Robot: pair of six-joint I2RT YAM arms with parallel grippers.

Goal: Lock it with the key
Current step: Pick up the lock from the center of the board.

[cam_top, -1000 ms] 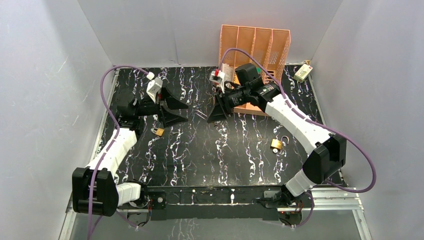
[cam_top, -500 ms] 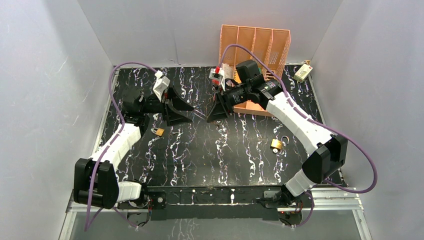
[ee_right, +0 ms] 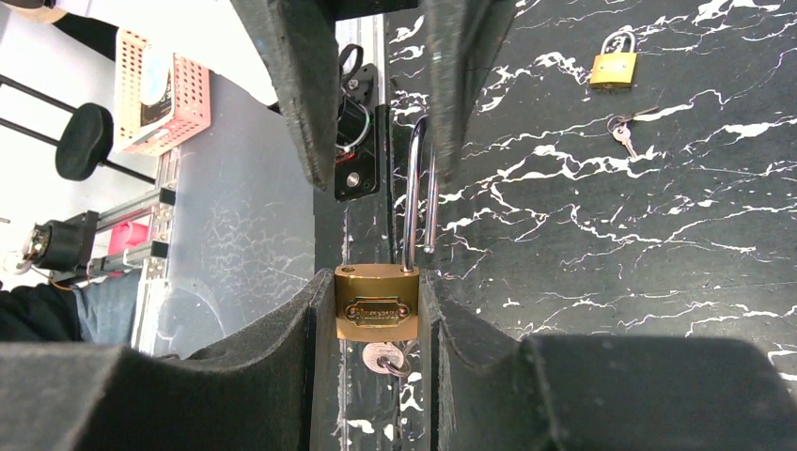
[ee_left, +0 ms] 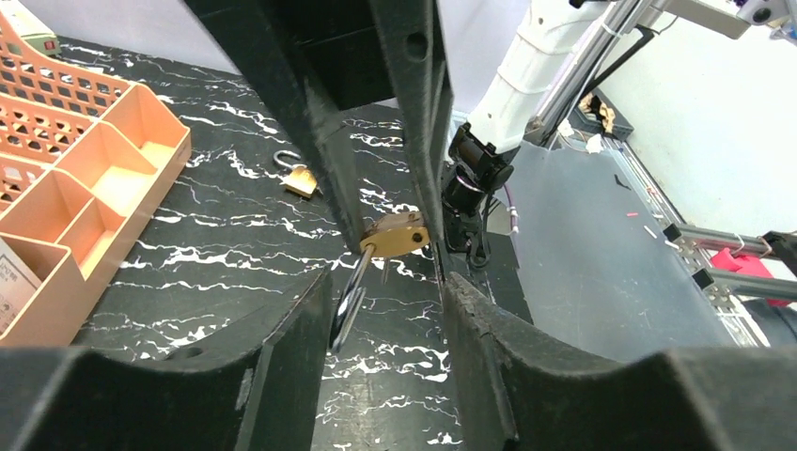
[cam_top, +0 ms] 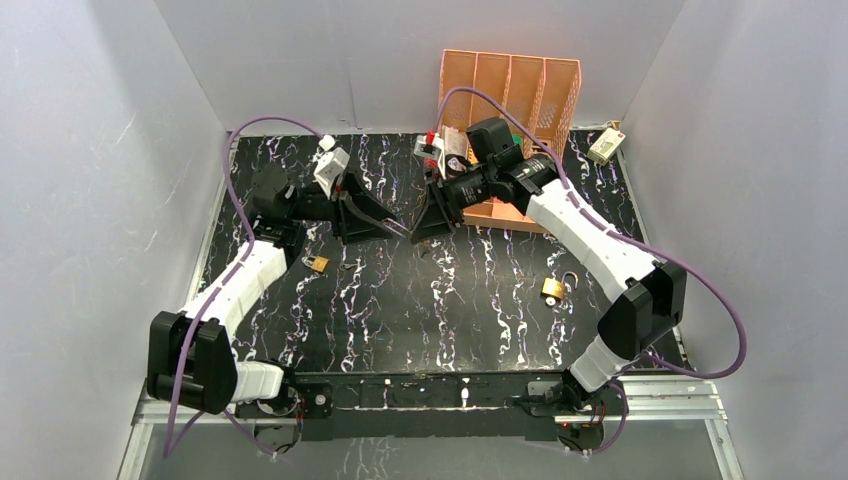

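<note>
Gripping a padlock (ee_right: 377, 303), right gripper (ee_right: 374, 287) faces spread left gripper (ee_left: 386, 287) beside orange organizer (cam_top: 509, 82).

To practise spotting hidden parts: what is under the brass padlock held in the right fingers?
The head of a key shows just below the padlock, at its keyhole. The blade is hidden inside the body, and the fingers cover the padlock's sides.

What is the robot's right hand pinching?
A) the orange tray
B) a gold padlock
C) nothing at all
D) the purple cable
B: in the right wrist view the gold padlock sits clamped by its body between the two fingers of the right gripper.
</note>
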